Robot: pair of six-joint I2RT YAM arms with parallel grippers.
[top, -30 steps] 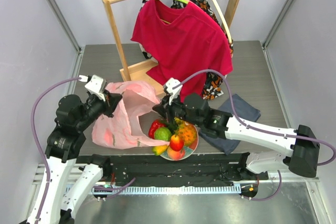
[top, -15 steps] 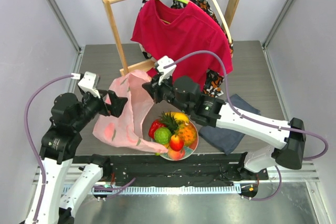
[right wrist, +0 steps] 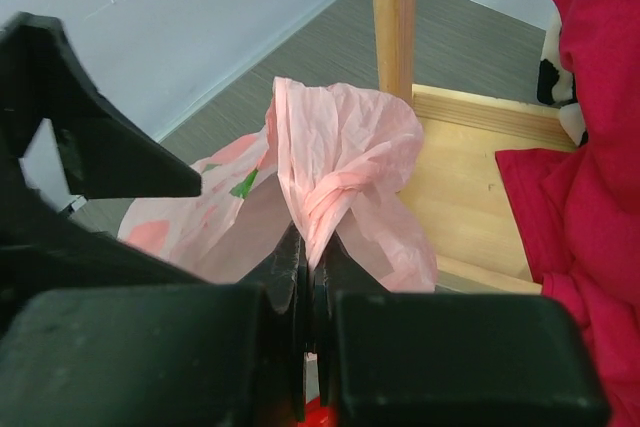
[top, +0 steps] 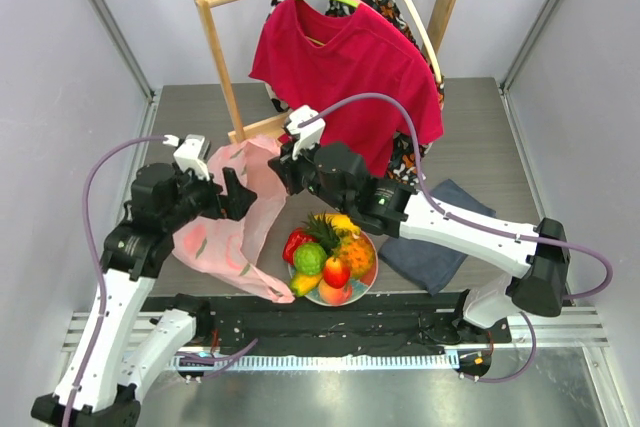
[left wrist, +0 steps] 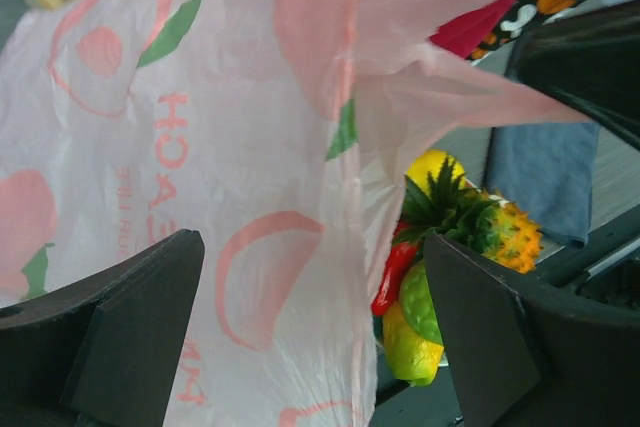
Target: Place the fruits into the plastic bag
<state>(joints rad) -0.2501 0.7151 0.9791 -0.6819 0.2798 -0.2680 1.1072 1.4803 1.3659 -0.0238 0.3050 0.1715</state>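
Right gripper (right wrist: 308,277) pinches bunched handle of plastic bag (right wrist: 345,147); left gripper (left wrist: 310,247) spread, film hanging between fingers. Expect thin, limp, slippery film: you grab bunched rim, not flat wall.

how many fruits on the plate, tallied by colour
red: 2, pepper, apple
yellow: 2, back yellow fruit, front yellow fruit
green: 1, bumpy fruit
orange: 2, pineapple, peach
total: 7
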